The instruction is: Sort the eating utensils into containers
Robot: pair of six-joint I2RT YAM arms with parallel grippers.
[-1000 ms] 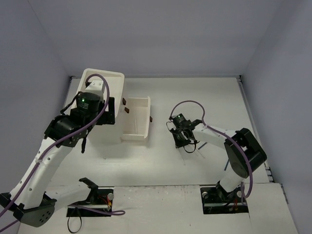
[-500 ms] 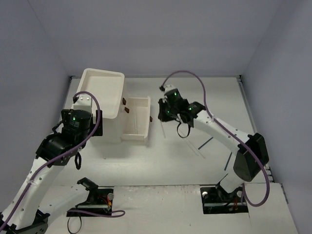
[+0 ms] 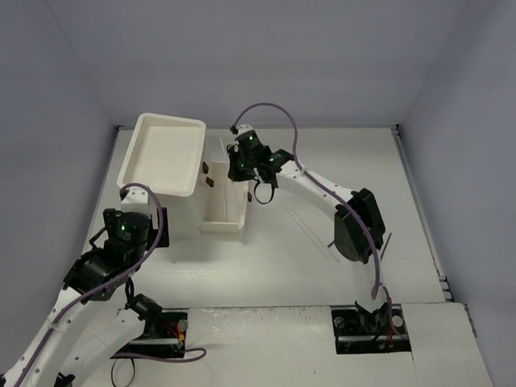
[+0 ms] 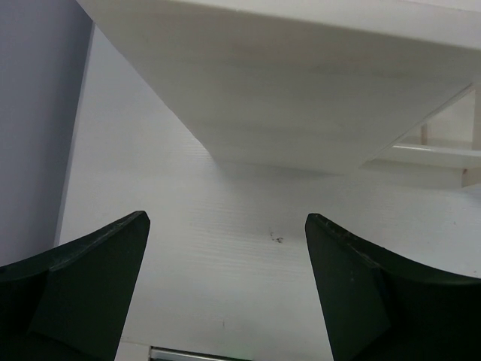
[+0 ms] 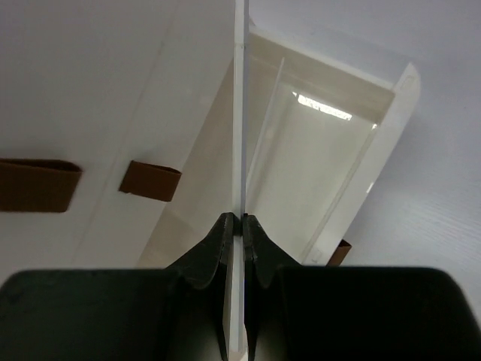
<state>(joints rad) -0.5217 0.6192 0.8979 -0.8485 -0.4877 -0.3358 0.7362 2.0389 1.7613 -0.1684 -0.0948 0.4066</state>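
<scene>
The right pincer [image 5: 239,219] is pinching a thin white chopstick [image 5: 239,113] with its jaws pressed almost fully together. It is gripping the stick along the shaft, and the free part is pointing straight ahead over the pulled-out drawer [image 5: 392,143]. This drawer is standing out of the white cabinet [image 3: 161,153], which is sitting near the far left corner of the worktop. Two brown knobs [image 5: 150,179] of closed drawers are showing just beside the stick in the right wrist view.

The left pincer [image 4: 225,218] is hanging with its jaws wide apart and is holding nothing. It is facing the cabinet's side close to the left edge of the worktop.

The chopstick is probably very light, stiff and smooth, so it is likely sliding or turning easily between the pads. A hold nearer its middle would balance it better than a hold at one end. Being long and narrow like the drawer, it is probably needing to lie along the drawer's length, or one tip may be catching on the rim.
</scene>
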